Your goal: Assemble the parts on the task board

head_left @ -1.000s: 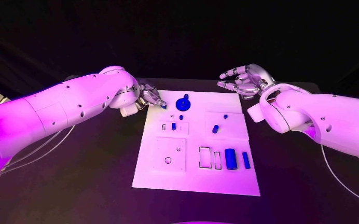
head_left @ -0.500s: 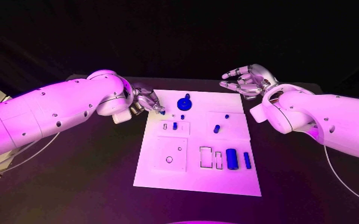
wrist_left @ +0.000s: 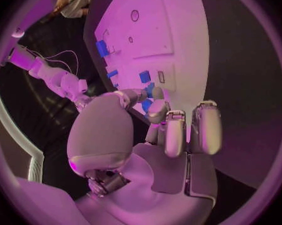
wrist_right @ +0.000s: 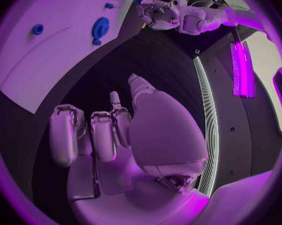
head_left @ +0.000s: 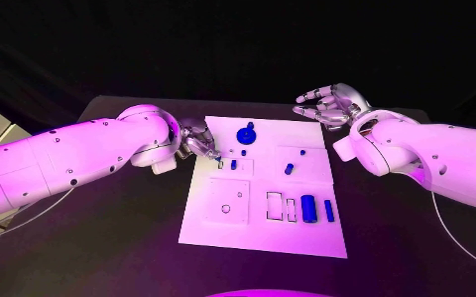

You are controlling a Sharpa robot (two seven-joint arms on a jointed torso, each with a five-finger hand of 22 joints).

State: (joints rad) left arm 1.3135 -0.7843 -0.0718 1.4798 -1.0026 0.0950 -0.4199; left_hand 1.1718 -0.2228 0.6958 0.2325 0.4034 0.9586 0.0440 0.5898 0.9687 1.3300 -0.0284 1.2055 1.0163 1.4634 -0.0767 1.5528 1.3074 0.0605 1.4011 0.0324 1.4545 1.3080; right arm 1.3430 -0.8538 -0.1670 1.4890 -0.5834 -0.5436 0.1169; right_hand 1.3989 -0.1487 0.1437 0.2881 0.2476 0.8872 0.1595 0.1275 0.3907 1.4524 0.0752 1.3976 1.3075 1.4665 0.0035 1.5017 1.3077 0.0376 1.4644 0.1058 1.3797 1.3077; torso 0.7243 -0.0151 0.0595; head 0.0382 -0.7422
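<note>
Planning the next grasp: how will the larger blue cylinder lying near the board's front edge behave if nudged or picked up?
The blue cylinder lies on its side on the flat white task board, so a sideways nudge would probably roll it. It looks rigid and smooth, so possibly slippery in a robot hand. Being small, it is likely light.

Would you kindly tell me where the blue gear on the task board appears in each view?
Head view: blue gear near the task board's far edge, centre.
Left wrist view: cannot tell.
Right wrist view: blue gear beyond the right hand.
Shared landmark: the left hand.
</note>
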